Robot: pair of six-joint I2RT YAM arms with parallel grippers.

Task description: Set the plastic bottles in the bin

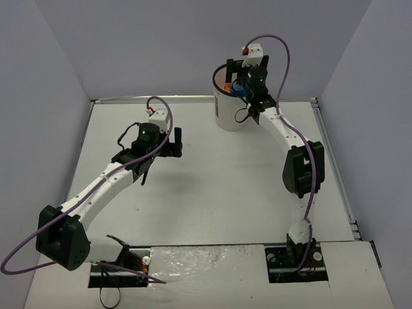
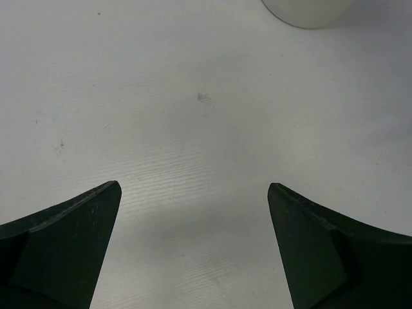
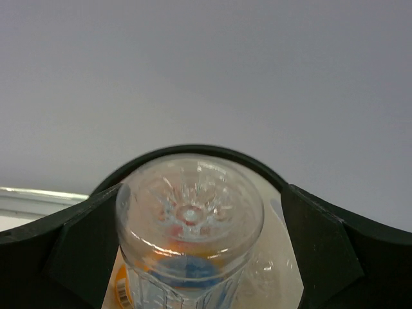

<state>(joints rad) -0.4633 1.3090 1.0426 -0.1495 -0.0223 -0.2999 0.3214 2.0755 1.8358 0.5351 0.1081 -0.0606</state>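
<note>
white table (image 1: 212,193), with the white bin (image 1: 225,117) at its back. right gripper (image 3: 201,193) hangs over the bin's mouth, fingers spread, 1 clear bottle (image 3: 190,215) loose between them, base up, among other bottles (image 1: 230,87) inside. left gripper (image 2: 194,193) spread, empty. likely the drop step; next, lift straight out.

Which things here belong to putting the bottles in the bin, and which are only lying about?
Job: white bin; clear bottle in the open right end effector, over the bin; orange bottle inside it.
Not the job: purple cables; left end effector, open above the table.
</note>
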